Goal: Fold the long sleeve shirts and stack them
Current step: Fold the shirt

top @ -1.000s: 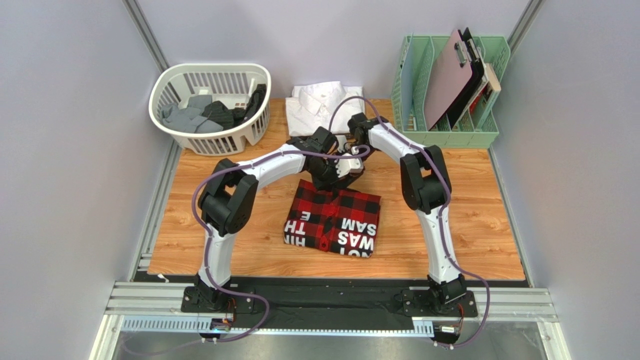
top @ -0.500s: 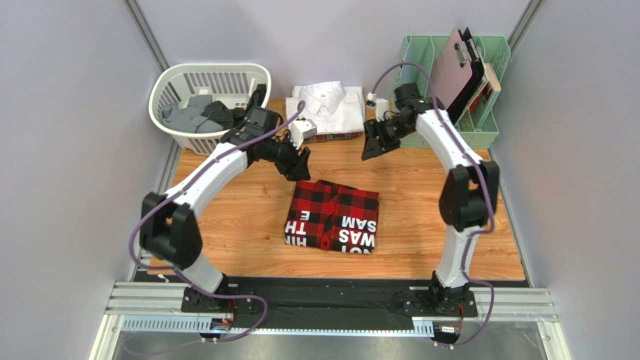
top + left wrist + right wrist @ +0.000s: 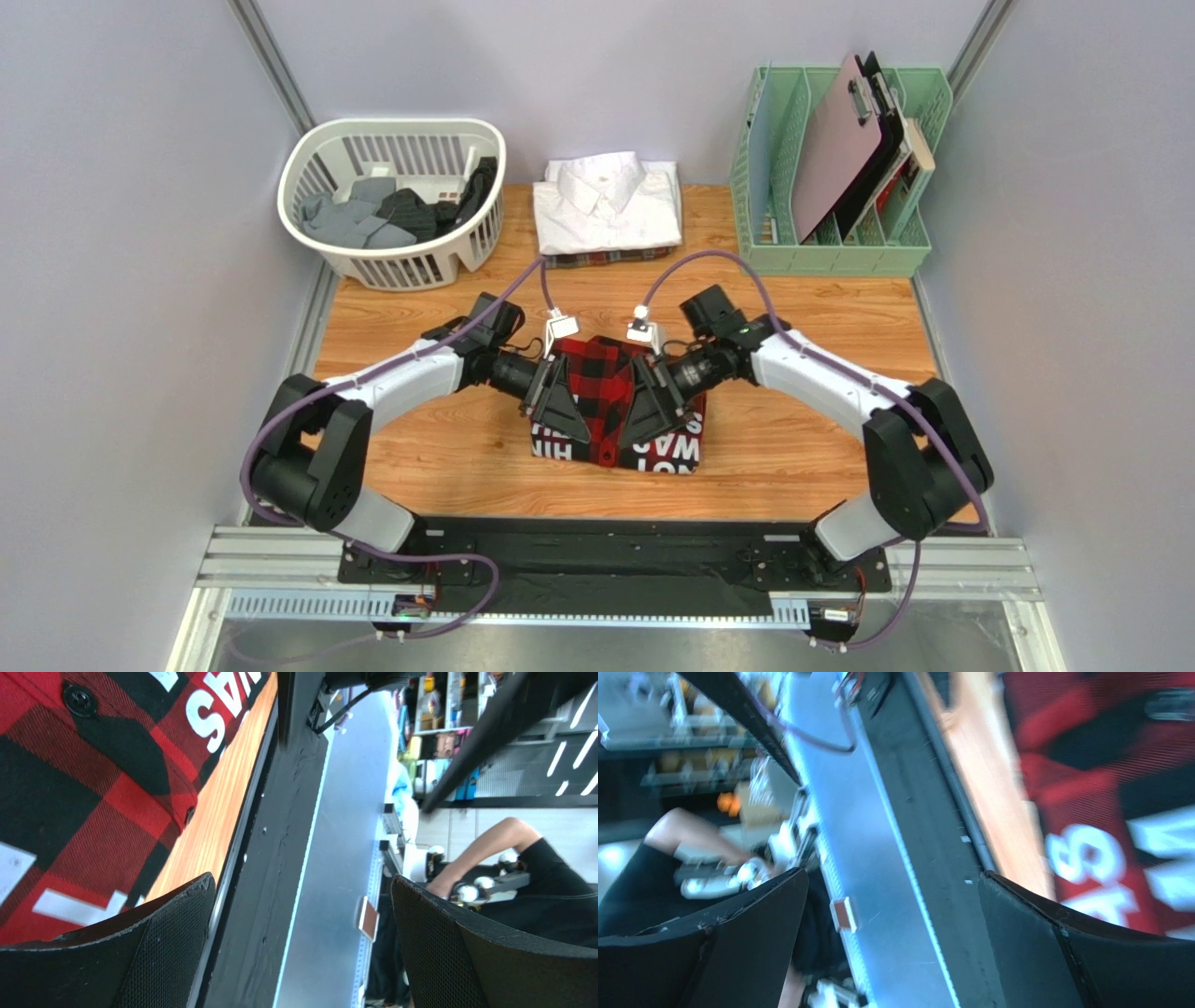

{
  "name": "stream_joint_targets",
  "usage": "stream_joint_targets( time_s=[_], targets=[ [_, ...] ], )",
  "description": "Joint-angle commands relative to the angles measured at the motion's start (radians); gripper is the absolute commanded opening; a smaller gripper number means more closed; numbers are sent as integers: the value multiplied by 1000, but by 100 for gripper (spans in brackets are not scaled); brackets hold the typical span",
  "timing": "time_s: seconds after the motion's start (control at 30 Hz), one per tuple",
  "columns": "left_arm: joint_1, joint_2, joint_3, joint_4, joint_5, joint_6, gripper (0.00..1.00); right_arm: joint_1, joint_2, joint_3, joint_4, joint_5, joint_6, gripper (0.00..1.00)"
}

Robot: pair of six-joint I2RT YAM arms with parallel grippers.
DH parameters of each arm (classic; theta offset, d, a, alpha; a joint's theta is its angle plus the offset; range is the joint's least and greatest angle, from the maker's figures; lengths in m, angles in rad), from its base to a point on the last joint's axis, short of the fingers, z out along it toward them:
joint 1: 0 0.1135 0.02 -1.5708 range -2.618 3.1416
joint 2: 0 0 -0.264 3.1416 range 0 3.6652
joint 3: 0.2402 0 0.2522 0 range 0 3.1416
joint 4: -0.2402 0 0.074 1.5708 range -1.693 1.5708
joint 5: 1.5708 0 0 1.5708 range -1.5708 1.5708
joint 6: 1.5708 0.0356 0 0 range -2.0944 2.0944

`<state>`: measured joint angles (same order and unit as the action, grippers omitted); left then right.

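A folded red-and-black checked shirt [image 3: 612,375] with white lettering lies in the middle of the wooden table [image 3: 421,448]. A folded white shirt [image 3: 610,203] rests at the back, on top of a dark plaid one whose edge [image 3: 603,258] peeks out. My left gripper [image 3: 561,408] hovers low over the checked shirt's left side, and my right gripper [image 3: 657,415] over its right side. Both point toward the near table edge. In the left wrist view the checked shirt [image 3: 70,777] fills the upper left and the gripper [image 3: 302,945] is open and holds nothing. The right wrist view shows the shirt [image 3: 1102,777] at upper right and the gripper [image 3: 892,945] open, holding nothing.
A white laundry basket [image 3: 326,241] with dark clothes stands at the back left. A green file rack [image 3: 842,255] holding clipboards stands at the back right. A black rail [image 3: 617,532] runs along the near table edge. A seated person [image 3: 519,868] shows beyond it.
Both arms swung from the back of the table up and forward over the checked shirt, one at each side. Both grippers opened wide along the way.
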<state>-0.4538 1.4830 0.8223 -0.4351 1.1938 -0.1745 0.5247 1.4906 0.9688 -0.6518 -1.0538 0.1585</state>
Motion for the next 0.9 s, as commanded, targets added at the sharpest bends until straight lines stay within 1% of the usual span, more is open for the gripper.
stream_joint_targets(
  time_s=[0.0, 0.03, 0.07, 0.1, 0.13, 0.17, 0.2, 0.3, 0.37, 0.43, 0.5, 0.53, 0.57, 0.6, 0.63, 0.67, 0.73, 0.77, 0.8, 0.83, 0.87],
  targets=[
    [-8, 71, -31, 203, 56, -151, 98, 51, 112, -9, 114, -126, 26, 99],
    [-5, 95, -28, 203, 50, -149, 97, 47, 156, 5, 80, -126, -6, 98],
    [-5, 144, -22, 199, 26, -143, 97, 44, 195, 27, -12, -126, -101, 97],
    [-3, 173, -17, 175, 12, -123, 97, 40, 276, 56, -52, -129, -143, 95],
    [1, 239, -12, 168, 3, -114, 97, 22, 310, 71, -89, -124, -190, 95],
    [16, 272, -2, 170, -3, -111, 97, 9, 344, 80, -138, -101, -253, 93],
    [26, 302, 9, 164, -14, -100, 97, -6, 412, 90, -156, -86, -276, 91],
    [59, 417, 70, 66, -77, -34, 96, -77, 485, 119, -169, 6, -309, 89],
    [78, 445, 69, 61, -97, -23, 95, -123, 508, 152, -166, 69, -306, 88],
    [89, 406, 58, 65, -85, -14, 94, -147, 481, 183, -175, 93, -307, 88],
    [90, 344, 37, 61, -47, 7, 93, -146, 438, 203, -253, 109, -361, 87],
    [90, 271, 32, 49, -30, 21, 93, -144, 412, 212, -284, 94, -379, 87],
    [90, 234, 44, 29, -4, 65, 92, -146, 355, 238, -348, 53, -390, 87],
    [92, 199, 61, -29, 7, 93, 91, -147, 323, 255, -365, 32, -398, 88],
    [90, 130, 76, -40, 15, 108, 91, -152, 292, 271, -368, 22, -389, 88],
    [92, 97, 98, -34, 9, 90, 91, -153, 242, 301, -330, 43, -369, 90],
    [90, 37, 100, 108, -5, 3, 92, -157, 232, 340, -283, 92, -317, 91],
    [90, 39, 112, 160, -32, -78, 92, -157, 244, 363, -249, 115, -304, 91],
    [90, 51, 124, 238, -45, -110, 92, -157, 299, 413, -243, 121, -295, 91],
    [90, 112, 145, 252, -57, -131, 91, -161, 331, 441, -243, 121, -289, 90],
    [90, 152, 212, 242, -89, -129, 90, -164, 362, 461, -241, 114, -278, 88]
  ],
)
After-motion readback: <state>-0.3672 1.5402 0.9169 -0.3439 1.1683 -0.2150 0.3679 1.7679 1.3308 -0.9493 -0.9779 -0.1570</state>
